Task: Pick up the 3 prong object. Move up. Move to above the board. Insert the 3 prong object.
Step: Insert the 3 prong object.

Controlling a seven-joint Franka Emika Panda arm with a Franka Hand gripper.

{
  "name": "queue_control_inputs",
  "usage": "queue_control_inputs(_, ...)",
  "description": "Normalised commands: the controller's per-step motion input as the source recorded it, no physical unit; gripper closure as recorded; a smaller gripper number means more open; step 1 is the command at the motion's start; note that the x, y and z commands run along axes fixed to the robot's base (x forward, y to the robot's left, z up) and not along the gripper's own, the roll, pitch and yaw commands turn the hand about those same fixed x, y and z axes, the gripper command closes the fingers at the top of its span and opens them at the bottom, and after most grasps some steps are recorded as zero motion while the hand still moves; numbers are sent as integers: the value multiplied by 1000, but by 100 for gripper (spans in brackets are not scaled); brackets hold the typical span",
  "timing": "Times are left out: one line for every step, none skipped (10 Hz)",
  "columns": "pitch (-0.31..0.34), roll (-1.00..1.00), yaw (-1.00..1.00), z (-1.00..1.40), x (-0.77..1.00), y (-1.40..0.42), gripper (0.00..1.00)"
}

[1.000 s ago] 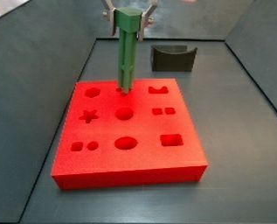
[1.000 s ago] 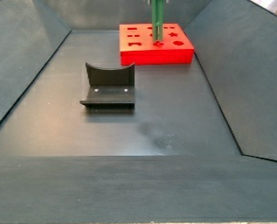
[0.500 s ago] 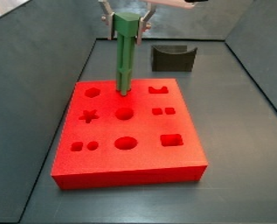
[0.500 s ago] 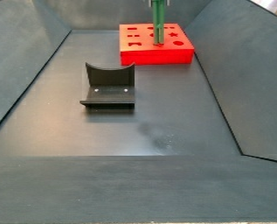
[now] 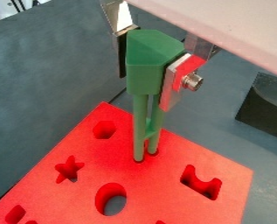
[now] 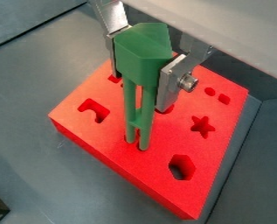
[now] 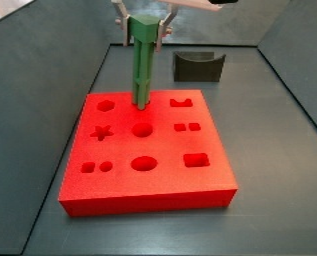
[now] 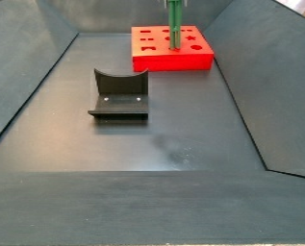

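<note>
- A dark grey floor [image 7: 274, 190] lies under the flat red rectangular board [image 7: 147, 160].
- The tall green three-prong peg [image 7: 142, 70] stands upright, prongs in the board's recess.
- The silver-plated gripper [image 5: 152, 54] sits above the board, pinching the peg's head.
- A dark grey U-notched block [image 7: 198, 66] sits behind the board.

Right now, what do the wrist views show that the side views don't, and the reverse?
Only the wrist views show up close the gripper fingers clamped on the peg's head, and its prongs meeting the board between the recesses. Only the side views show the whole board, the peg's full upright length, and the whole dark grey U-notched block, standing apart on the floor. Both show the peg held upright at the board, with its lower end in or on the top.
</note>
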Motion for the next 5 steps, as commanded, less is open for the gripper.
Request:
queue_control_inputs(-67, 0, 0, -226, 0, 0, 100)
queue_control_inputs(-87, 1, 0, -277, 0, 0, 100)
queue_control_inputs(-83, 0, 0, -269, 0, 0, 100)
queue_control_inputs(-83, 0, 0, -257, 0, 0, 100)
queue_control_inputs(-50, 0, 0, -177, 0, 0, 100)
